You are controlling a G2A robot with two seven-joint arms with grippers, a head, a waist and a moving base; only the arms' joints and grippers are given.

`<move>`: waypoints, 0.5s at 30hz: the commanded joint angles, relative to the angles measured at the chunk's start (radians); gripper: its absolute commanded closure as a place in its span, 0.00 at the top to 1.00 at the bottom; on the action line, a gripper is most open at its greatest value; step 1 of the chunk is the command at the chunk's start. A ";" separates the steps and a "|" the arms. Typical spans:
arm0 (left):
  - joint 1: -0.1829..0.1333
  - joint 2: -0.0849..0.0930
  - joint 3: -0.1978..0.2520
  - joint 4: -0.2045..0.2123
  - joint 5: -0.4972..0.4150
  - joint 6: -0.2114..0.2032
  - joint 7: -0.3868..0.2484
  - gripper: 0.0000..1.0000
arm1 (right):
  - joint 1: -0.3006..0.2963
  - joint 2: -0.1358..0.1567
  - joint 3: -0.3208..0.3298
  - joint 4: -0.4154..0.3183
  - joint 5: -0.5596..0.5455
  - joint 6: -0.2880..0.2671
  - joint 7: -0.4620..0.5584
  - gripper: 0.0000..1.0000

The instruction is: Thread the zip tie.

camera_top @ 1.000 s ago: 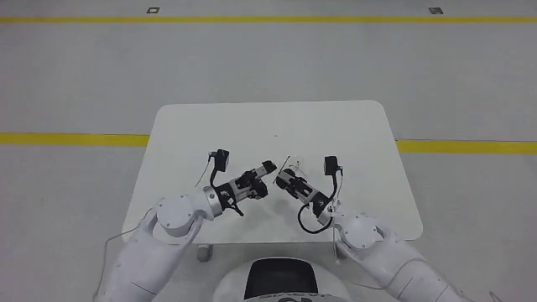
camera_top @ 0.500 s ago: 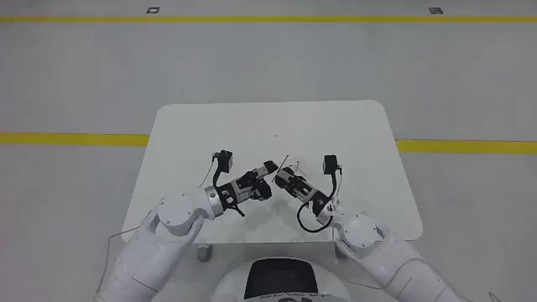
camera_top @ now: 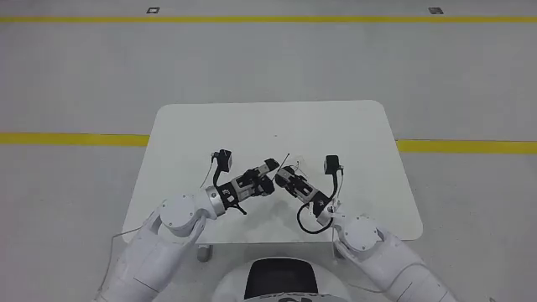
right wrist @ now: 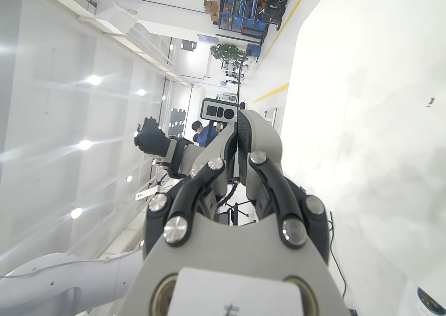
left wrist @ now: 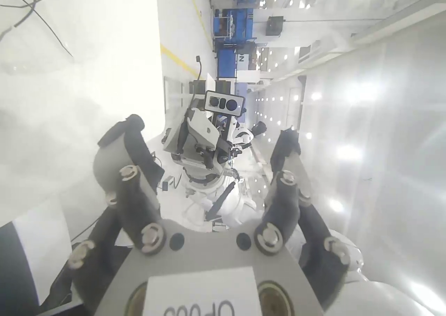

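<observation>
A: Top view, entries?
B: Right gripper [camera_top: 282,173] and left gripper [camera_top: 267,170], tips just beside each other above the table [camera_top: 352,126], nearer the robot's edge. Zip tie [camera_top: 285,162]: thin black strip standing out of the right gripper.
A: Left wrist view?
B: Left gripper [left wrist: 212,127]: fingers [left wrist: 136,136] spread wide, nothing between them. Zip tie [left wrist: 200,68] beyond the gap.
A: Right wrist view?
B: Right gripper [right wrist: 240,122]: fingers [right wrist: 259,136] pressed together on one end of the zip tie [right wrist: 239,87]; the remainder projects past the tips.
A: Step in hand?
B: Probably lining up before threading. Next move calls for the left gripper to close on the free end squarely, without bending it.
</observation>
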 commanded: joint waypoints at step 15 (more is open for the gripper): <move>-0.009 0.007 0.020 0.006 0.005 0.016 0.010 0.16 | -0.037 -0.020 0.050 -0.016 -0.030 0.000 -0.001 0.00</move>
